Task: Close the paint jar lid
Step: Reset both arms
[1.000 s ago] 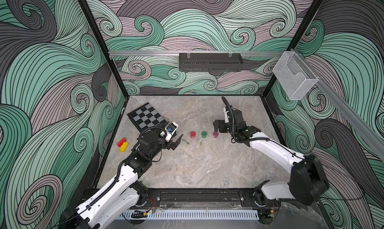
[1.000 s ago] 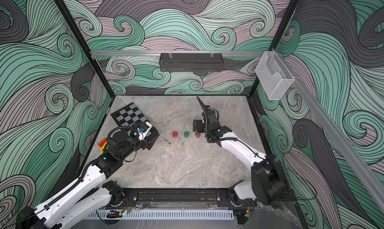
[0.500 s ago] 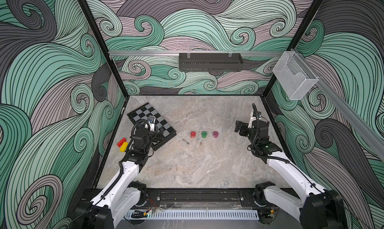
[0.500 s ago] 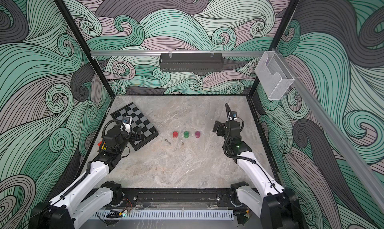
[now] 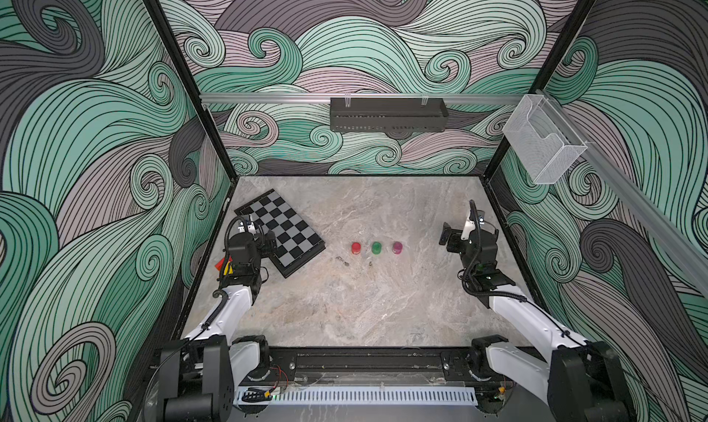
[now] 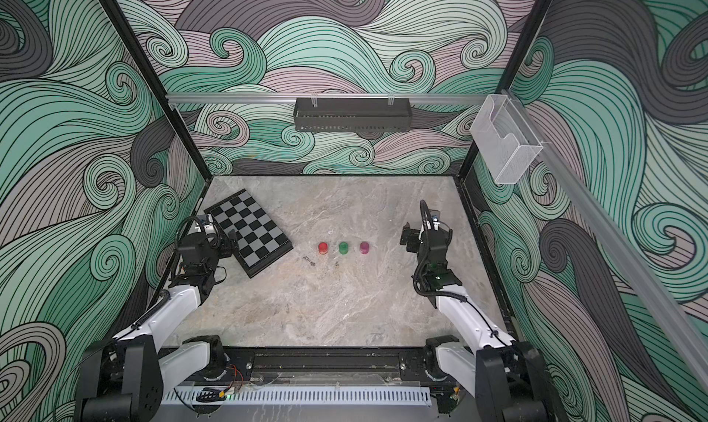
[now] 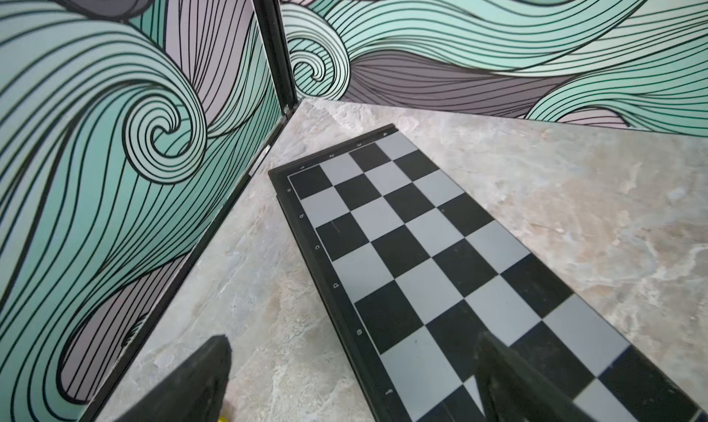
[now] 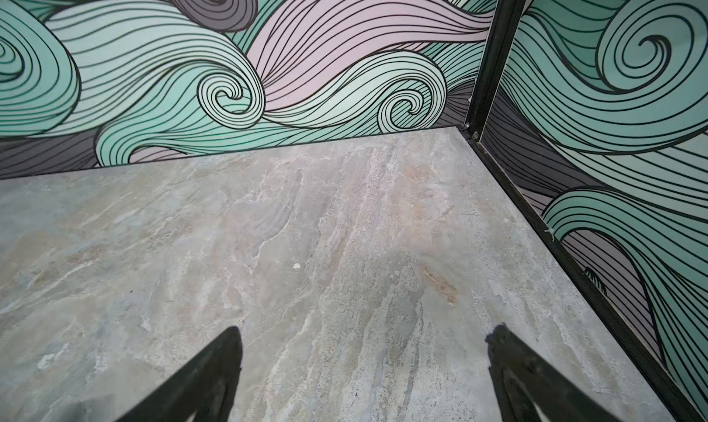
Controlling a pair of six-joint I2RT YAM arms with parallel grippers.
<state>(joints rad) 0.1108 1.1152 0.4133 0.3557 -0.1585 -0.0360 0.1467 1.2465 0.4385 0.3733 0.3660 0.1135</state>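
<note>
Currently left gripper (image 7: pixel 352 343) hangs at 9 o'clock of the jars, right gripper (image 8: pixel 364 335) at 3 o'clock; both jaws spread wide, empty. Mid-table on grey marble-look tabletop (image 5: pixel 364 309): row of small round paint jars, red jar (image 5: pixel 356 247), green jar (image 5: pixel 376 247), magenta jar (image 5: pixel 397 247). Judged light, rigid, slick, tippy; pinch body low, press from above. Coloured lids (image 6: pixel 364 244) look on; seating too small to tell. Black-and-grey checkered chessboard (image 5: pixel 281 232) at 10 o'clock.

red jar (image 5: pixel 356 247), green jar (image 5: pixel 376 247), magenta jar (image 5: pixel 397 247); black-grey checkered board (image 5: pixel 281 232); grey marbled table (image 5: pixel 356 305).
</note>
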